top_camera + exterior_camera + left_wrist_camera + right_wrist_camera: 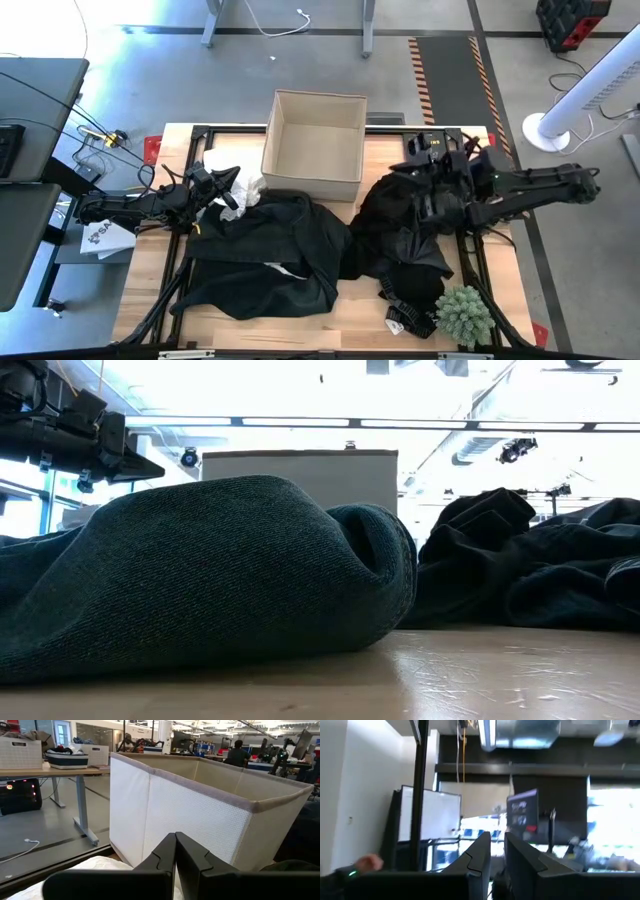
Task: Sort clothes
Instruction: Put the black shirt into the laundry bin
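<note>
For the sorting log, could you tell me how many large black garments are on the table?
2: one black garment left of centre, another black garment beneath the right arm; folds may hide more.

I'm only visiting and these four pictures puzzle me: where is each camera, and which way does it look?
High: overhead, straight down on both arms, the box and black clothes.
Low: at tabletop height, looking across a dark garment; one arm shows top left.
Left wrist: behind the shut left gripper, facing the box.
Right wrist: behind the right gripper, facing the room.
The high, low and left wrist views share the box.
</note>
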`<control>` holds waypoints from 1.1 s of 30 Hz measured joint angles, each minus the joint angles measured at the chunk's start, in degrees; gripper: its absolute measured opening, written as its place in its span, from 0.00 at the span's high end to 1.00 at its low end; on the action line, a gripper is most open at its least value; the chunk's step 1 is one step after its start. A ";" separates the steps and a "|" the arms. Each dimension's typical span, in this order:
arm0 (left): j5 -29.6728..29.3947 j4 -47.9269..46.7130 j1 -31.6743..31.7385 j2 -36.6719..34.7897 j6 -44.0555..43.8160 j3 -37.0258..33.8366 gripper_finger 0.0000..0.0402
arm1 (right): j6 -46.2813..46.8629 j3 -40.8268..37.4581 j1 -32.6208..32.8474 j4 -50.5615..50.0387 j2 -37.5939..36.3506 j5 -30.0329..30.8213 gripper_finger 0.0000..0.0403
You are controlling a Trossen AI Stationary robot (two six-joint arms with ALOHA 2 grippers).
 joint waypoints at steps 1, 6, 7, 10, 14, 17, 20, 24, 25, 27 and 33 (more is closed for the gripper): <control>0.00 0.01 0.02 0.00 0.00 0.00 0.98 | -0.23 1.50 0.00 0.07 0.95 0.00 0.87; 0.00 0.00 0.00 0.00 0.00 0.00 0.98 | 5.25 6.74 0.34 -2.21 8.71 0.54 0.87; 0.00 0.00 0.01 0.00 -0.01 0.00 0.98 | 7.09 7.50 0.60 -4.36 10.66 0.59 0.87; 0.00 0.00 0.01 0.00 0.00 0.00 0.98 | 15.14 9.96 1.93 -14.09 15.70 0.54 0.87; 0.00 0.00 0.02 0.00 0.00 0.00 0.98 | 28.28 11.49 4.16 -26.51 20.34 -2.26 0.87; 0.00 0.00 0.01 0.00 0.00 -0.02 0.98 | 35.41 11.34 5.22 -27.42 24.51 -1.60 0.87; 0.00 0.00 0.01 0.00 0.00 -0.01 0.98 | 42.97 11.36 5.13 -20.90 28.43 2.19 0.87; 0.00 0.00 0.01 0.00 0.00 -0.02 0.98 | 47.63 11.36 3.98 -20.99 31.42 -2.36 0.87; 0.00 0.00 0.02 0.00 0.00 0.00 0.98 | 49.75 11.36 3.52 -21.93 31.57 -5.40 0.87; 0.00 0.00 0.00 -0.01 0.00 0.00 0.98 | 56.21 11.36 3.09 -24.74 31.18 -8.94 0.87; 0.00 0.00 0.01 0.00 -0.01 -0.02 0.98 | 59.17 18.41 4.12 -53.33 27.45 -5.95 0.87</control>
